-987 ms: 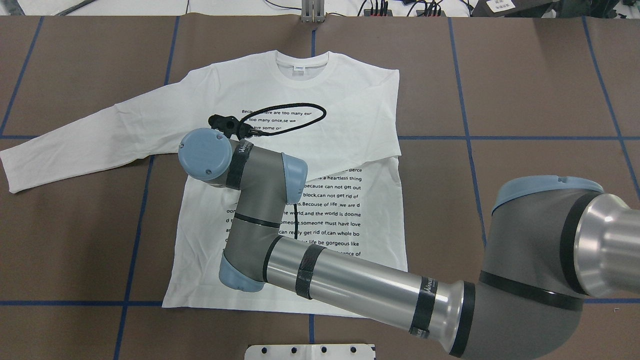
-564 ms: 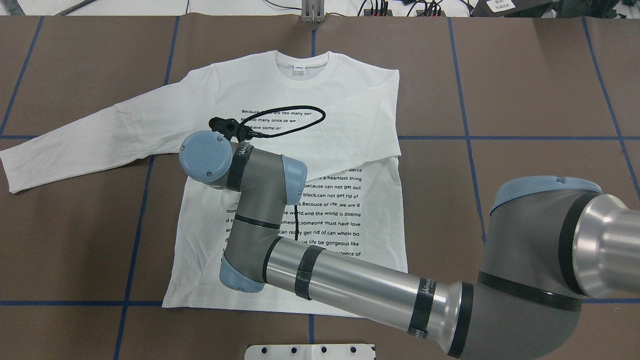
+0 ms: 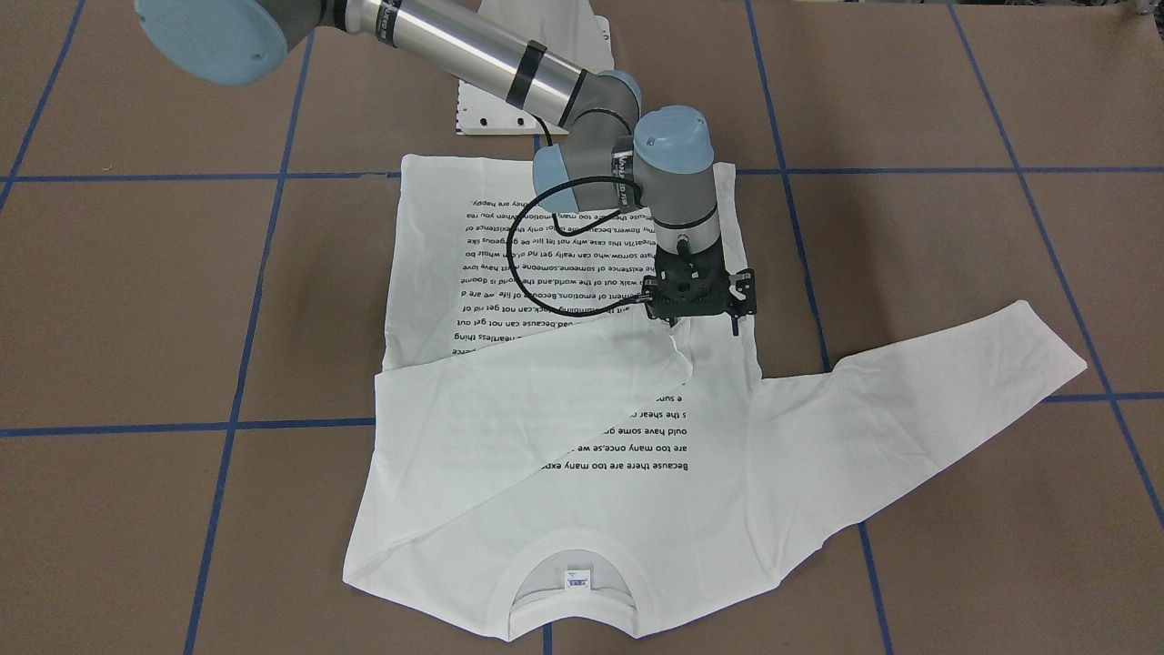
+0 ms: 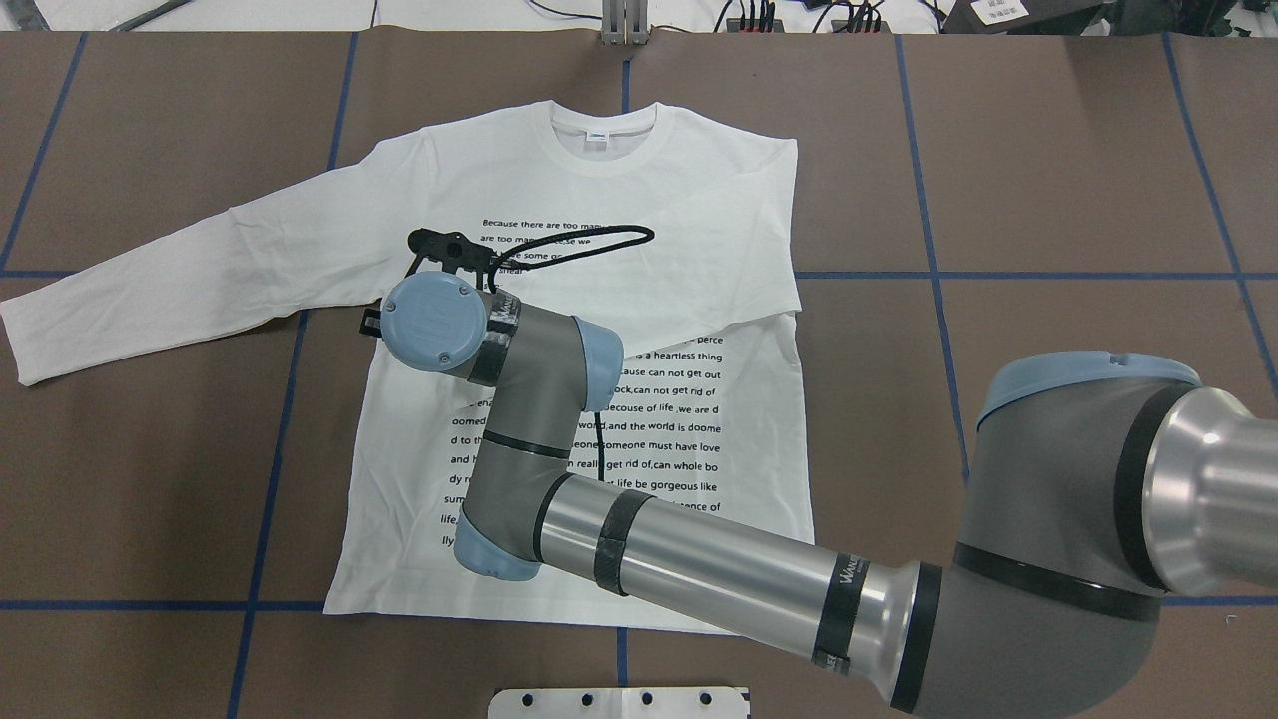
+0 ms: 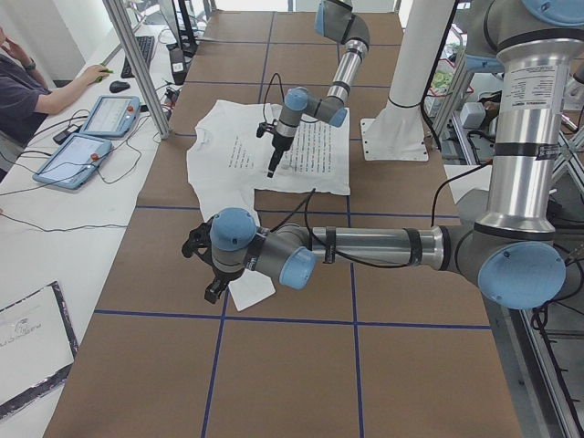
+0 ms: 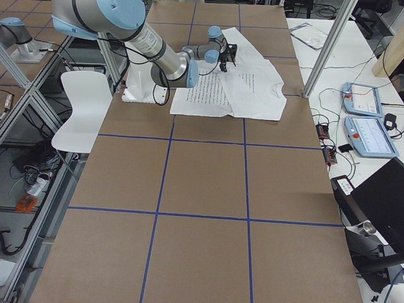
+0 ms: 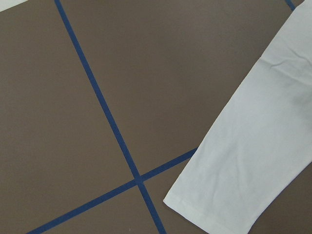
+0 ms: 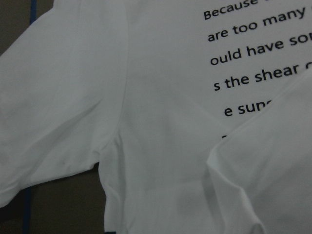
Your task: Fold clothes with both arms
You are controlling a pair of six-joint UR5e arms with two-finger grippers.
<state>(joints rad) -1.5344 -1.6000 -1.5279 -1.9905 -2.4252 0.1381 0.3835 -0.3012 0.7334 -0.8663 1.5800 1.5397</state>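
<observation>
The right gripper (image 3: 696,305) points down at a slant over the white long-sleeved T-shirt (image 3: 582,509), above the printed chest, close to the armpit of the outstretched sleeve (image 3: 937,382). Its jaws stand open, not gripping cloth. Just beside it lies the end of the other sleeve (image 3: 509,382), folded across the chest over part of the black text, with its tip slightly raised.

The left gripper (image 5: 205,269) shows only in the left side view, hanging over the far end of the outstretched sleeve. Its jaw state cannot be told. The left wrist camera looks down on that sleeve's cuff (image 7: 234,195), which lies flat.

The T-shirt is spread text side up on the brown worktop (image 3: 909,227), which is marked with blue tape lines (image 3: 182,177). The neck label (image 3: 576,579) is on the side away from the robot, and the hem is near a white base plate (image 4: 619,702).
</observation>
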